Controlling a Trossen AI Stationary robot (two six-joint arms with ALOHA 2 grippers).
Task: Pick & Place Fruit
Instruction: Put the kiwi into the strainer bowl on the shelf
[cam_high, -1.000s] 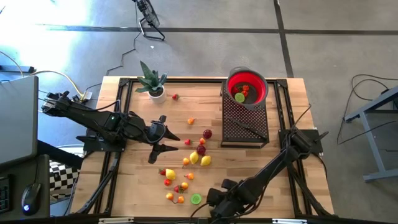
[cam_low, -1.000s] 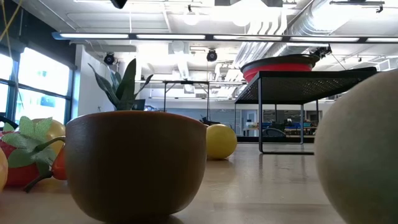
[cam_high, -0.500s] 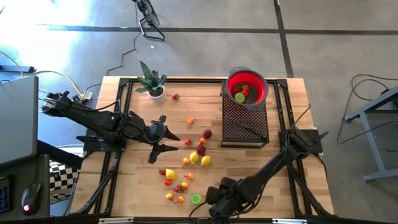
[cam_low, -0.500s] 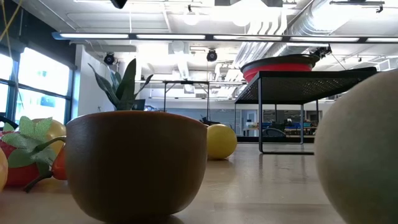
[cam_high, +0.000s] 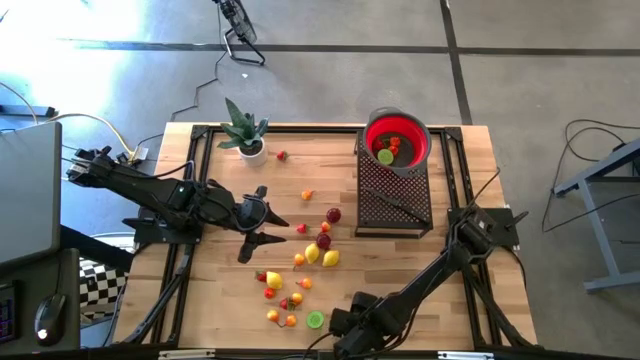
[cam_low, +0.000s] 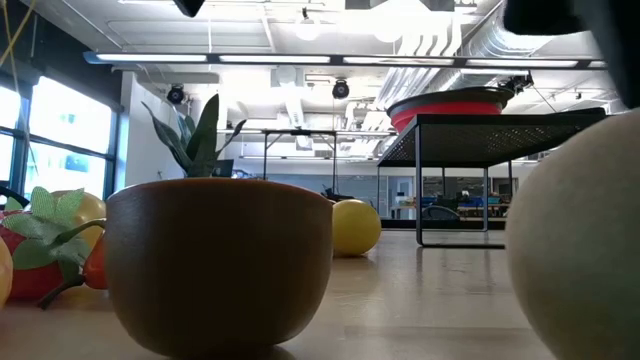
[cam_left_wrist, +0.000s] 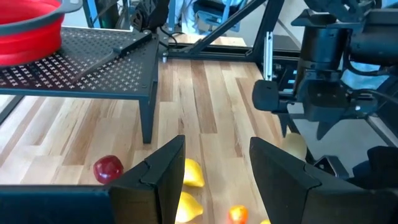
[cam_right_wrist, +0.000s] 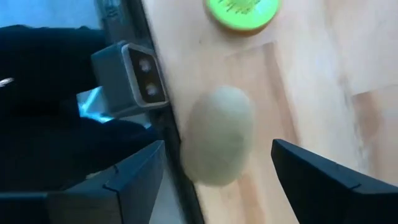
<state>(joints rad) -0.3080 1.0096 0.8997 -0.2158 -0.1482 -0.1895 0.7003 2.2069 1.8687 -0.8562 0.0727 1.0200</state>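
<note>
- Fruit (cam_high: 318, 255) lies scattered mid-surface; one pale oval fruit (cam_right_wrist: 219, 134) sits at the near edge between the right gripper's (cam_right_wrist: 217, 180) open jaws.
- Left gripper (cam_high: 262, 225), jaws parted, empty, hovers beside the scatter.
- Red bowl (cam_high: 397, 140) tops the black rack (cam_high: 394, 195), holding fruit.

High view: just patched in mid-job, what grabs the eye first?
The red bowl on the black mesh rack at the table's far right, already holding fruit. Next, the scatter of small fruits mid-table, with the left gripper open beside them. The right gripper hangs open over a pale oval fruit at the near edge.
</note>
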